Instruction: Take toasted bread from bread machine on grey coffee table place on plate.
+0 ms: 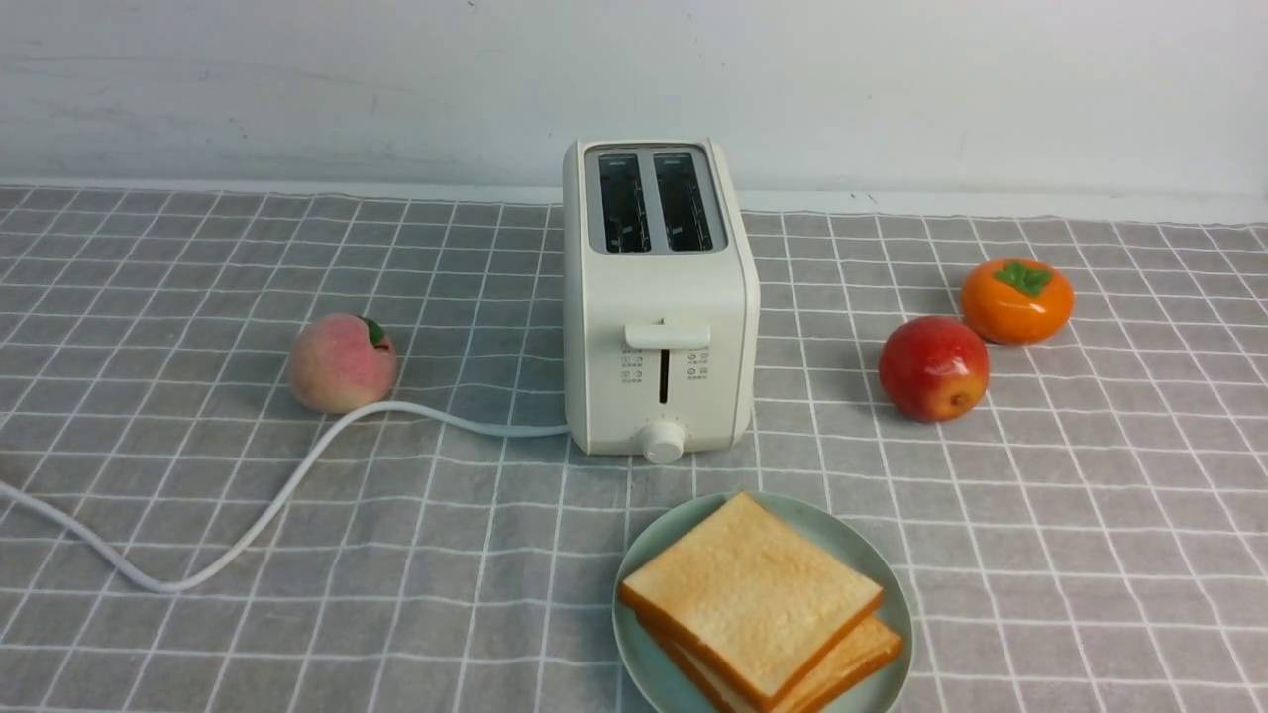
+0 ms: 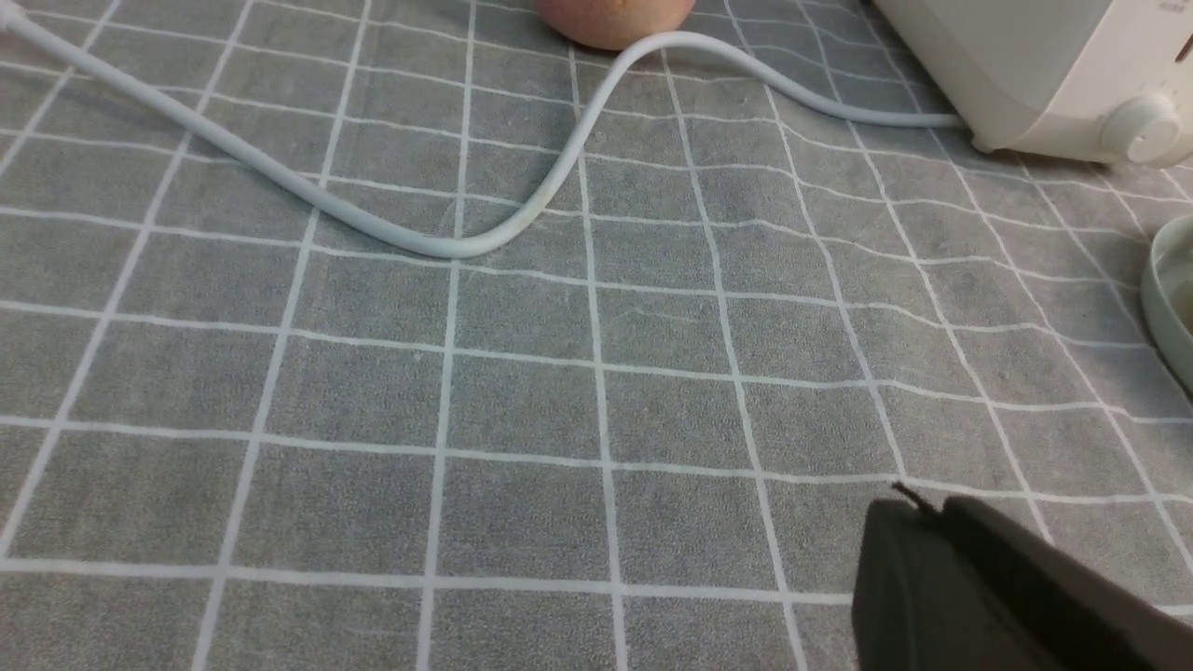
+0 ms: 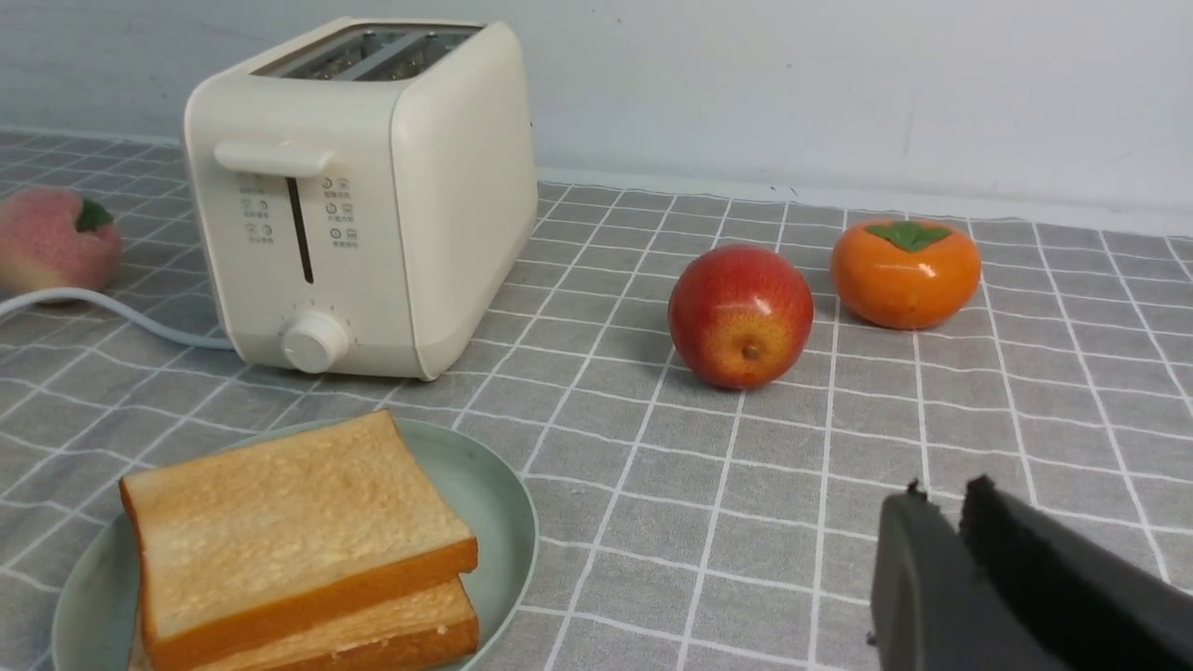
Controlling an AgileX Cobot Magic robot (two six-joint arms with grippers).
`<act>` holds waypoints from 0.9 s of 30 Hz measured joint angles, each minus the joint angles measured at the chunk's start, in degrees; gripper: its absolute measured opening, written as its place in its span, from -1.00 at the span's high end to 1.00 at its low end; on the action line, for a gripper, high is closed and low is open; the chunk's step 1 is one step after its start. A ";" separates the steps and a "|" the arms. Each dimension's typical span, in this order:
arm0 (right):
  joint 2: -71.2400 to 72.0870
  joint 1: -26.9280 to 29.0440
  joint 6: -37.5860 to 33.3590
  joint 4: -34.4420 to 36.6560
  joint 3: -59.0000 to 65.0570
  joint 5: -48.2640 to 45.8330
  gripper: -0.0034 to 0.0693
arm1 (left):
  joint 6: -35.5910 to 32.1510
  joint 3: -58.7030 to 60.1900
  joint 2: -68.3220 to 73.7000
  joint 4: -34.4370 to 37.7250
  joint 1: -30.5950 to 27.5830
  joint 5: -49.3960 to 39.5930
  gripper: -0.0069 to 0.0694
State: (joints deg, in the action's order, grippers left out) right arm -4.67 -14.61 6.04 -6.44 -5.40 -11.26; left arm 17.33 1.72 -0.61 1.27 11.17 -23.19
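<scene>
The bread machine [image 1: 659, 297] stands mid-table on the grey coffee table [image 1: 1040, 515] with both slots empty. In front of it lies the plate [image 1: 842, 540] with two slices of toasted bread stacked on it, the upper slice [image 1: 748, 584] askew over the lower [image 1: 852, 654]. Neither gripper shows in the front view. In the right wrist view my right gripper [image 3: 943, 494] hangs over bare cloth to the right of the plate [image 3: 494, 494], a narrow gap between its tips and nothing in it. My left gripper [image 2: 918, 508] is shut and empty over cloth left of the plate rim [image 2: 1165, 298].
The white cord [image 1: 248, 515] snakes from the toaster's left side toward the near left edge. A peach [image 1: 342, 363] sits left of the toaster. A red apple [image 1: 933, 368] and an orange persimmon [image 1: 1016, 301] sit to its right. A white wall runs behind.
</scene>
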 joint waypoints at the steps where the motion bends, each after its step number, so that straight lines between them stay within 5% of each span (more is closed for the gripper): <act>1: 0.00 0.13 0.00 0.00 0.00 0.00 0.71 | 0.00 0.00 0.00 0.00 0.00 0.00 0.75; 14: 0.00 13.64 0.00 -0.95 0.00 -0.06 0.67 | -0.04 0.00 0.00 0.00 0.00 0.00 0.72; 27: 5.18 15.05 -0.12 -1.76 6.54 -9.53 0.64 | -0.04 0.07 -0.06 0.00 0.00 0.16 0.68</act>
State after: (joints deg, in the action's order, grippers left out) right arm 0.51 0.44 5.91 -8.21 1.14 -20.79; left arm 17.29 1.79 -0.67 1.27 11.17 -23.03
